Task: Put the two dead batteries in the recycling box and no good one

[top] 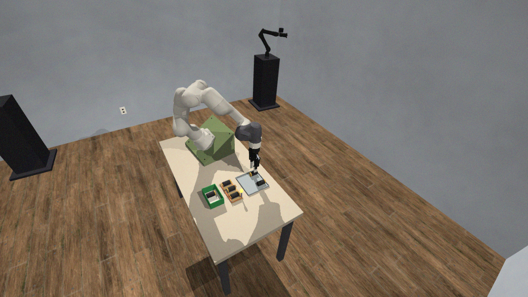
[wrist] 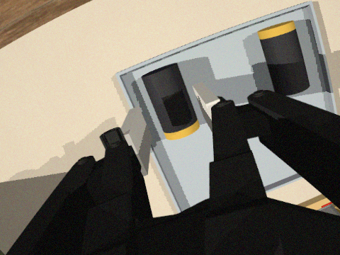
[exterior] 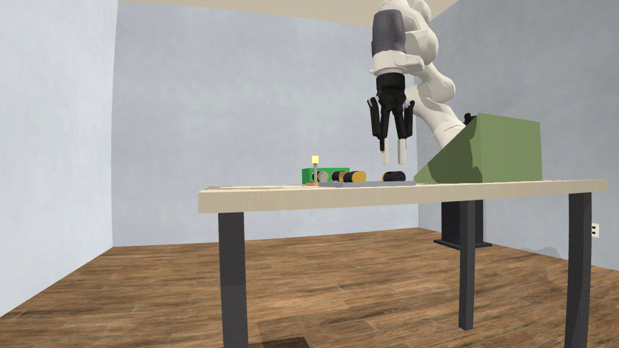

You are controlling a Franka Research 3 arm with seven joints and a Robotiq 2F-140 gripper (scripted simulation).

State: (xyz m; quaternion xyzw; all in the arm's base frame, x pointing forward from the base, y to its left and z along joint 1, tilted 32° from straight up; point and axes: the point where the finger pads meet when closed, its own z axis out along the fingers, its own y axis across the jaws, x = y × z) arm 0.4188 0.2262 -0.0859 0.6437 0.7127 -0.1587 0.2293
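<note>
Gripper (top: 253, 168) (exterior: 393, 163) (wrist: 171, 111) partly open, nothing gripped; fingertips above 1st batt. (top: 253, 173) (exterior: 394, 176) (wrist: 171, 103), lying in tray (top: 242, 186) (exterior: 367, 183) (wrist: 177, 202). 2nd batt. (top: 260, 182) (exterior: 354, 176) (wrist: 285, 58) also in tray, apart from 1st. Recycling box (top: 218, 203) (exterior: 305, 175) upright on tabletop (top: 258, 229) (exterior: 281, 201) (wrist: 53, 106), w/ 1 batt. (top: 210, 194) inside. Holder (top: 236, 201), between box & tray, carries 3 batts. Bulb (top: 241, 190) (exterior: 315, 159) lit.
</note>
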